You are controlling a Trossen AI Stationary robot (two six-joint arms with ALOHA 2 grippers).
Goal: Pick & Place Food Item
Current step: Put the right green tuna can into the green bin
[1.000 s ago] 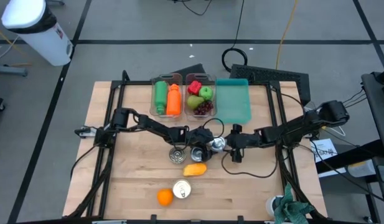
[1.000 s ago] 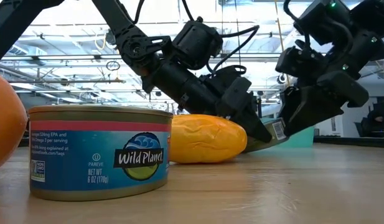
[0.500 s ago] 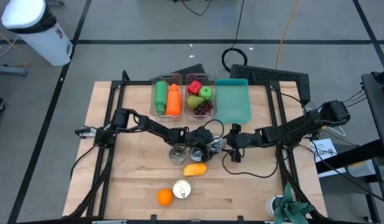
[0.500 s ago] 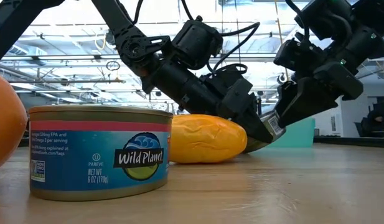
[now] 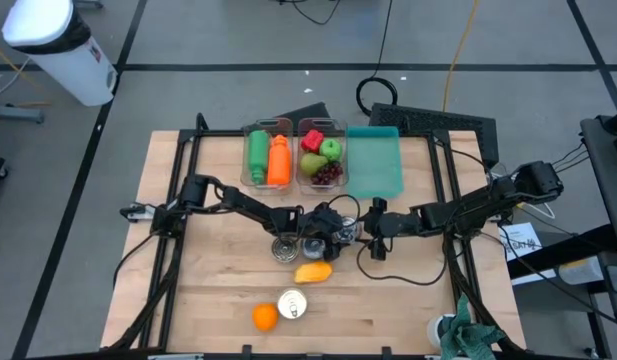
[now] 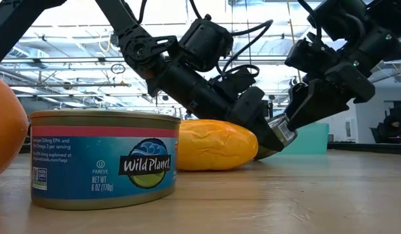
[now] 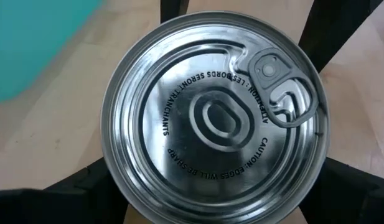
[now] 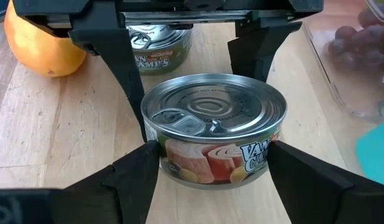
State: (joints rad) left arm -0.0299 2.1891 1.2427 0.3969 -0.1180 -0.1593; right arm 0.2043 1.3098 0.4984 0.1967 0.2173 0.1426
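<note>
R claw (image 8: 211, 163) grips the can (image 8: 213, 109): its fingers (image 8: 132, 177) press the label wall on both sides, below the lid rim. L claw (image 7: 213, 193) comes at the same can from the opposite side and straddles it, w/ the lid facing its camera. Can't tell if L grips yet or just brackets it.

Can sits about mid-desk (image 5: 408, 300), a bit right of centre, held low and tilted. Can't tell if an edge touches the wood.

Handling, my guess: full sealed can, so fairly heavy for its size, rigid, won't crush. Metal rim and glossy paper label are slick, so a light pinch could let it rotate or slide. Best hold is across the wall mid-height, fingers flat on the label, clear of the pull-tab. Two claws on one can leaves little room, so L needs the wall parts R doesn't cover.

Outward: two more cans (image 5: 283, 248) just left of it, a yellow fruit (image 6: 216, 144) toward the front edge. Tuna can (image 6: 103, 159) and orange (image 5: 264, 317) lie near the front edge. Bins (image 5: 321, 155) and a teal tray (image 5: 374, 170) line the back edge.
</note>
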